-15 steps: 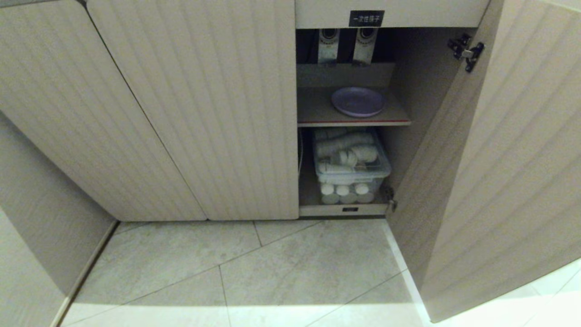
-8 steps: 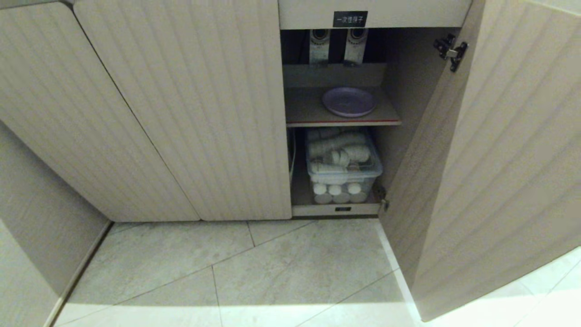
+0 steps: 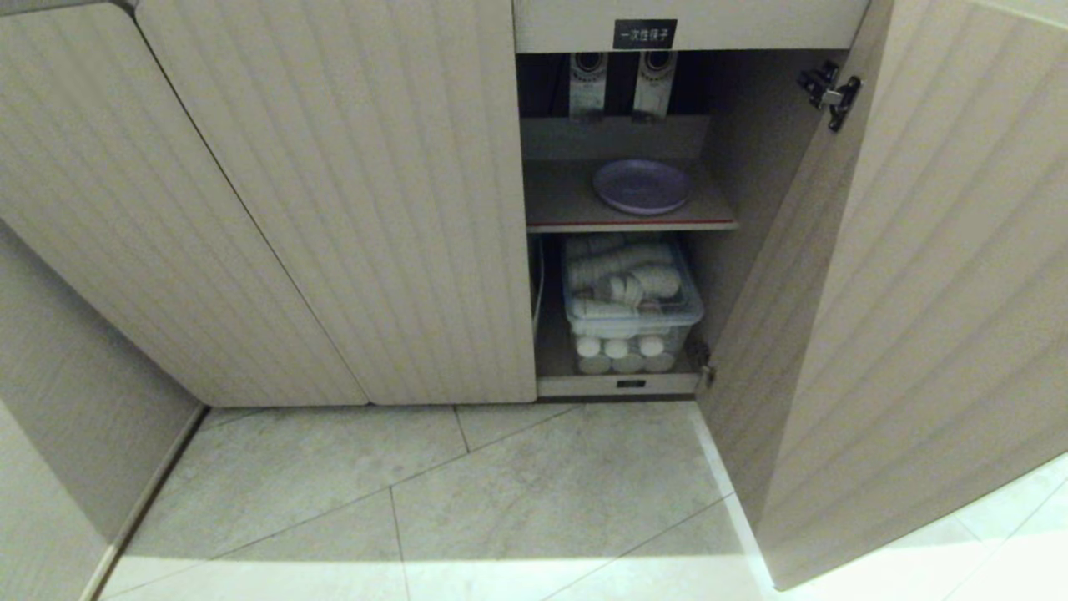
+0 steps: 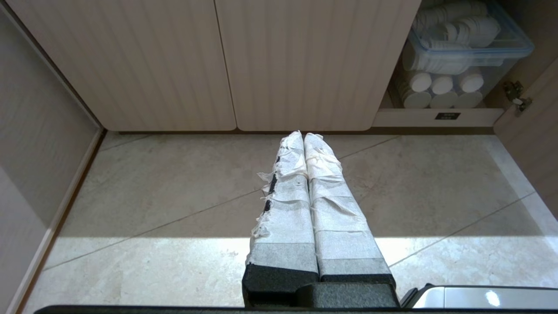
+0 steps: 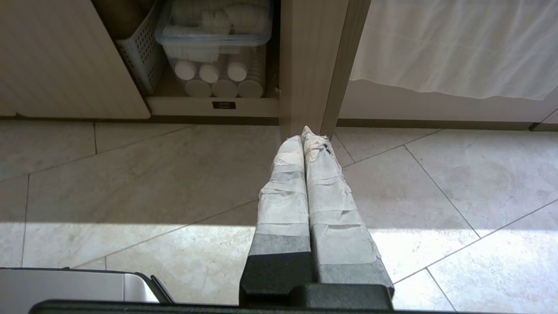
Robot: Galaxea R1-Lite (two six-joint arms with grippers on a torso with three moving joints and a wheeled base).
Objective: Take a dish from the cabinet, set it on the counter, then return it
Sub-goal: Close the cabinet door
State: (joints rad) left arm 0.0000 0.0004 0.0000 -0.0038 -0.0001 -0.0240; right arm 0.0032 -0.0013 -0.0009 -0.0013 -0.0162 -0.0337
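dish: flat on the cabinet shelf, door open | bin: below shelf | left end effector: closed, empty, over floor | right end effector: closed, empty, near door edge

Looks like a food-service/pantry area: ribbed beige cabinet w/ Chinese label, clear bin holding stacked disposable cups, tiled floor running below, white curtain hanging nearby.
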